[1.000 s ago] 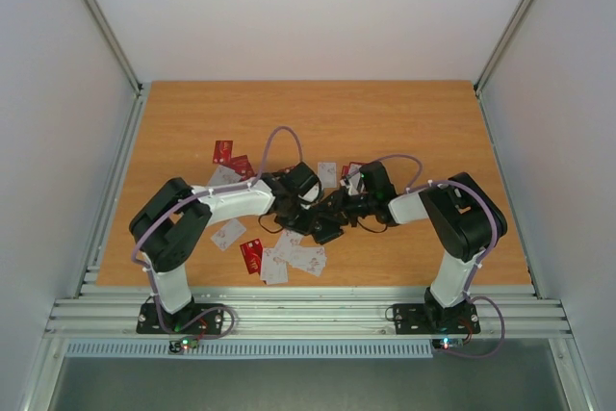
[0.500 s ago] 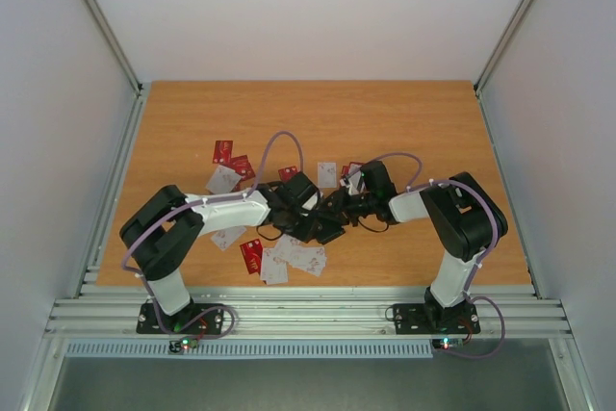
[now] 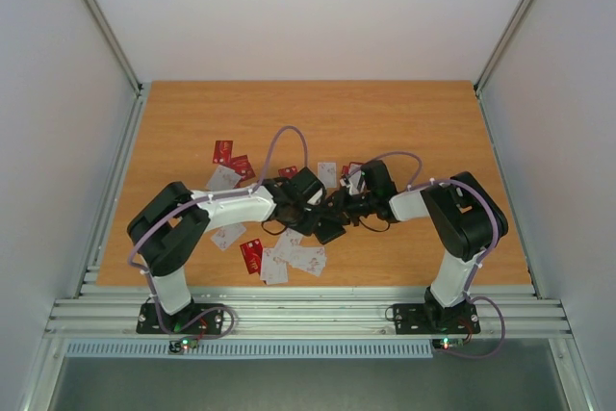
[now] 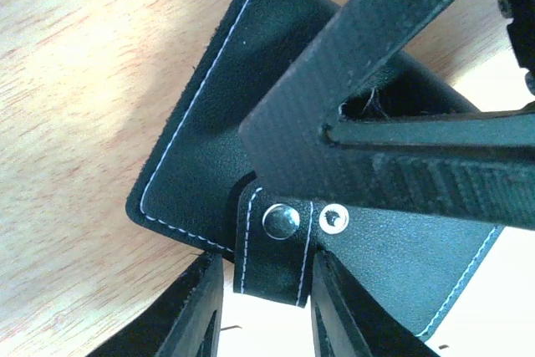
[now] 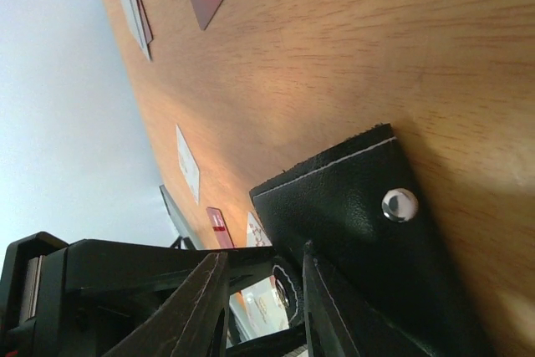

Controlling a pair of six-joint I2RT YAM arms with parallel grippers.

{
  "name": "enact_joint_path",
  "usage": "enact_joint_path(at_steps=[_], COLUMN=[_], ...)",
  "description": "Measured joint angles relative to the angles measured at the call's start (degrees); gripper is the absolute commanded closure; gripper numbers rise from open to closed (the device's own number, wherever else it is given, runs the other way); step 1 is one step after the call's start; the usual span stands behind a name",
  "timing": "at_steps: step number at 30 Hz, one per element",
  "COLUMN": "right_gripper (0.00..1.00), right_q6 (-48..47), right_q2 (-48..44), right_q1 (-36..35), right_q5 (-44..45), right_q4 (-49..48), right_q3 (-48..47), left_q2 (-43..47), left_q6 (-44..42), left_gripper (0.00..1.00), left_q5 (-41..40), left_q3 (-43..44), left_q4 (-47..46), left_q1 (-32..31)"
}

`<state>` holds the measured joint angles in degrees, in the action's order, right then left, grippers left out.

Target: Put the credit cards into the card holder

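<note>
Since a second ago the left arm's elbow has swung out toward 9 o'clock and come part way back. A red card at 12 o'clock of its wrist is now uncovered. The right arm has hardly shifted.

Thin red and white plastic credit cards (image 3: 289,257) lie loose on the brown wooden table (image 3: 404,122). Most are between 10 and 7 o'clock of the holder, with a few at 12 o'clock. They look light, stiff and slick, and they lie flat on the wood, so an edge is probably the only place to take one.

The left gripper (image 4: 267,261) has its fingers part open, straddling the short stitched strap tab (image 4: 272,277). A gap shows on one side, so nothing is clamped.

The black stitched leather folding card holder (image 4: 205,144) lies near the table's middle, between the two grippers. It should be light and soft, liable to slide or flop. Its tab or a stitched edge offers the best hold.

The right gripper (image 5: 263,252) comes in from 3 o'clock and lies against the holder. Its fingers stand narrowly apart, and I cannot tell whether they pinch the leather.
</note>
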<state>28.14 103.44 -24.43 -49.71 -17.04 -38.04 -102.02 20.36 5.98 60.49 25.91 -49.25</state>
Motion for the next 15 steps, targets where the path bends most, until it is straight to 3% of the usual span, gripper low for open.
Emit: enact_joint_path(at_steps=[6,15], right_gripper=[0.73,0.73], right_q6=[-0.22,-0.42], right_q2=[0.0,0.02], right_q1=[0.24,0.68], right_q5=[-0.44,-1.51], right_q4=[0.42,1.03], right_q3=[0.0,0.0], left_q2=[-0.26,-0.55], left_q6=[-0.11,0.17], left_gripper=[0.77,0.77], left_q5=[2.4,7.06], left_q3=[0.5,0.79], left_q4=[-0.02,-1.38], left_q1=[0.07,0.07])
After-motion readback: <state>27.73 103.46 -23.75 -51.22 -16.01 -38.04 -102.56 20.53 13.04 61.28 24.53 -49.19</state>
